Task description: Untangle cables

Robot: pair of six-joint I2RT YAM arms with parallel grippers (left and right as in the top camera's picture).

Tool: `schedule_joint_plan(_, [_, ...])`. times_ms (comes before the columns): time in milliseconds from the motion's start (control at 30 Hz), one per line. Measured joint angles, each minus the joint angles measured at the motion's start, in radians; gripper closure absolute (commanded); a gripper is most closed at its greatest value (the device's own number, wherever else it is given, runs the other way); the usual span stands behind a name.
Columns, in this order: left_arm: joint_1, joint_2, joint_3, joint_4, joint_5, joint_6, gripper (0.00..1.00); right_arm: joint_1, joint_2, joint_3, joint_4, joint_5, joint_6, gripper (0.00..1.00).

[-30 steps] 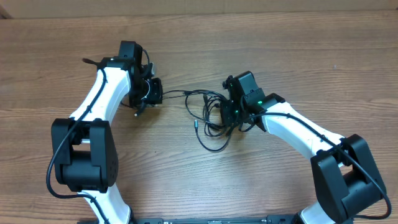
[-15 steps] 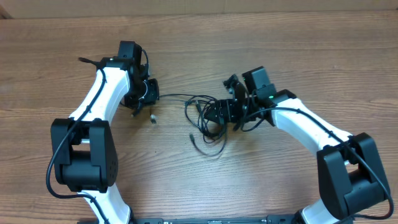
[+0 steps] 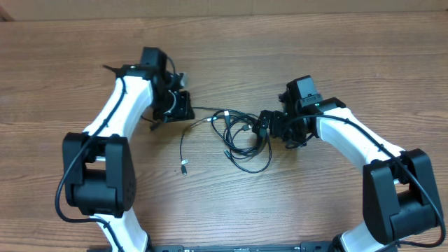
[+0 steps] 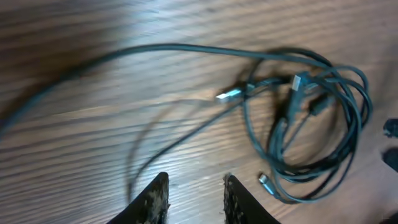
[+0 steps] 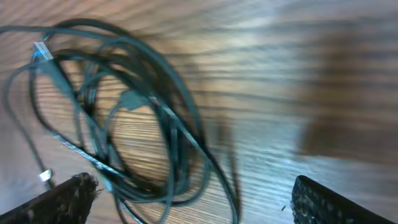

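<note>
The cables [image 3: 241,136] are thin black cords lying in a tangled bundle of loops at mid-table. One loose strand [image 3: 183,143] curves down from the bundle toward the front and ends in a small plug [image 3: 184,168]. My left gripper [image 3: 183,106] is just left of the bundle. In the left wrist view its jaws [image 4: 194,177] stand apart over bare wood, with the coiled cables [image 4: 311,124] and a silver-tipped plug [image 4: 229,95] ahead. My right gripper [image 3: 263,126] is at the bundle's right edge. It is wide open [image 5: 194,182], and cable loops [image 5: 124,124] lie between and ahead of its fingers.
The wooden table [image 3: 336,56] stretches all around the bundle. Both arm bases stand at the front edge, the left one [image 3: 94,175] and the right one [image 3: 399,196]. Thicker black arm cables run along the white links.
The right gripper has opened, let go of the bundle and drawn back to the right. The left gripper has parted its jaws. One strand has dropped onto the table. The bundle has shifted right.
</note>
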Motion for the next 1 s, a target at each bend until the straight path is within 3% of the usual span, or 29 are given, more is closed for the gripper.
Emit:
schedule_joint_plan(200, [-0.113,0.000,0.000,-0.025,-0.003,-0.037,0.68,0.000,0.000,0.000,-0.052,0.032,0.027,0.19])
schedule_joint_plan(467, [-0.234,0.021,-0.017,0.020,-0.013,-0.125,0.64,0.000,0.000,0.000,-0.056,0.032,0.030,0.18])
schedule_joint_plan(800, [-0.320,0.135,-0.027,0.049,-0.013,-0.197,0.67,0.000,0.000,0.000,-0.075,0.034,0.030,0.18])
schedule_joint_plan(867, [-0.320,0.141,-0.027,0.047,-0.011,-0.201,0.74,0.000,0.000,0.000,-0.076,0.035,0.030,0.18])
schedule_joint_plan(933, [-0.320,0.142,-0.027,0.045,-0.012,-0.204,0.96,0.000,0.000,0.000,-0.076,0.035,0.030,0.18])
schedule_joint_plan(1000, [-0.320,0.143,-0.027,0.047,-0.002,-0.209,0.96,0.000,0.000,0.000,-0.076,0.035,0.030,0.18])
